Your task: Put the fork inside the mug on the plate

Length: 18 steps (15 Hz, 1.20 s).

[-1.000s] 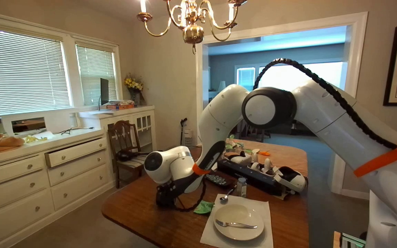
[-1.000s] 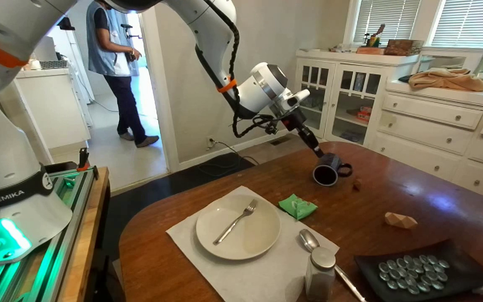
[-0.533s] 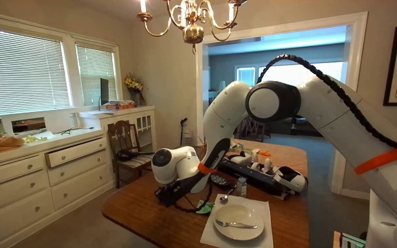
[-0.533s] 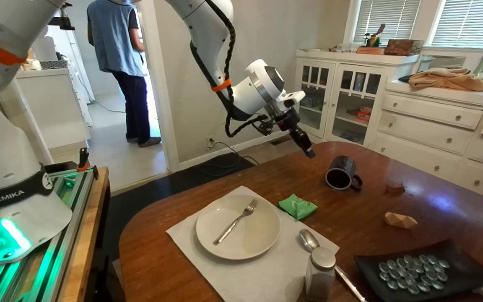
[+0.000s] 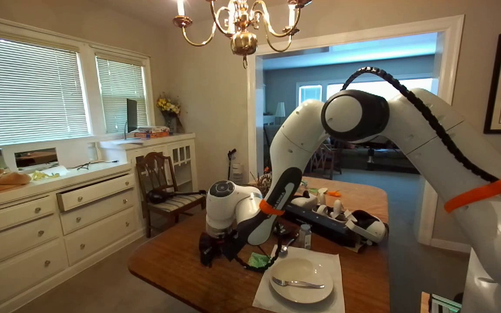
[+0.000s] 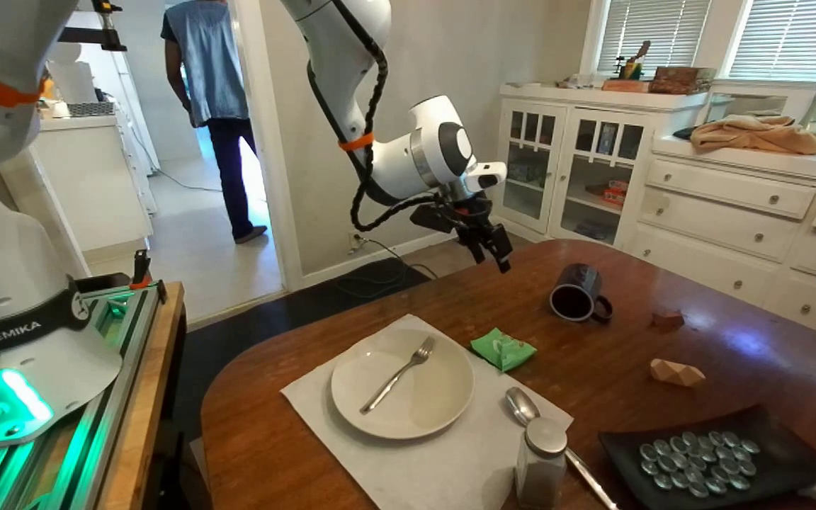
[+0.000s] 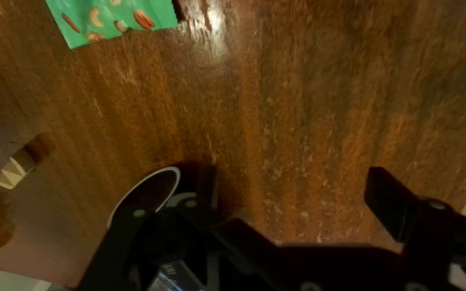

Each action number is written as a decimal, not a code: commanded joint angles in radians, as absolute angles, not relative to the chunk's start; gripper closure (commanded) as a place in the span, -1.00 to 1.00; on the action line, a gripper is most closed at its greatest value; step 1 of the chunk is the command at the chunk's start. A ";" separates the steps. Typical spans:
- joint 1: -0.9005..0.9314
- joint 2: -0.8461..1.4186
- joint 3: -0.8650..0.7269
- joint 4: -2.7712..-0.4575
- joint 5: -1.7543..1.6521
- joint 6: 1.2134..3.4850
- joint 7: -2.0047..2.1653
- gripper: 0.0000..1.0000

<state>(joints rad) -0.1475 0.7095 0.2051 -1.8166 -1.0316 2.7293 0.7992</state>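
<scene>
The dark mug lies on its side on the table, its mouth toward the camera in an exterior view and its handle to the right. In the wrist view the mug shows beside the left finger, partly covered by it. My gripper hangs above the table a little short of the mug, pointing down, not touching it. The wrist view shows the gripper wide open, with only tabletop between its fingers. On the white plate rests the silvery fork. Both also show in an exterior view: plate, fork.
A green packet lies between plate and mug. Two faceted wooden blocks, one brown and one tan, are to the right of the mug in an exterior view. A spoon, glass shaker and black tray stand nearer the camera.
The gripper has drawn back from the mug, turned, and opened from shut. The mug has shifted right and turned in an exterior view; the brown block also moved right.
</scene>
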 commanded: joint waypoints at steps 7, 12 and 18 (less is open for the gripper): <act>-0.116 0.546 0.161 -1.746 -0.582 2.164 0.163 -1.00; -0.038 0.529 0.069 -1.793 -0.545 2.281 0.173 -1.00; 0.002 0.586 -0.066 -1.728 -0.666 2.343 0.073 -1.00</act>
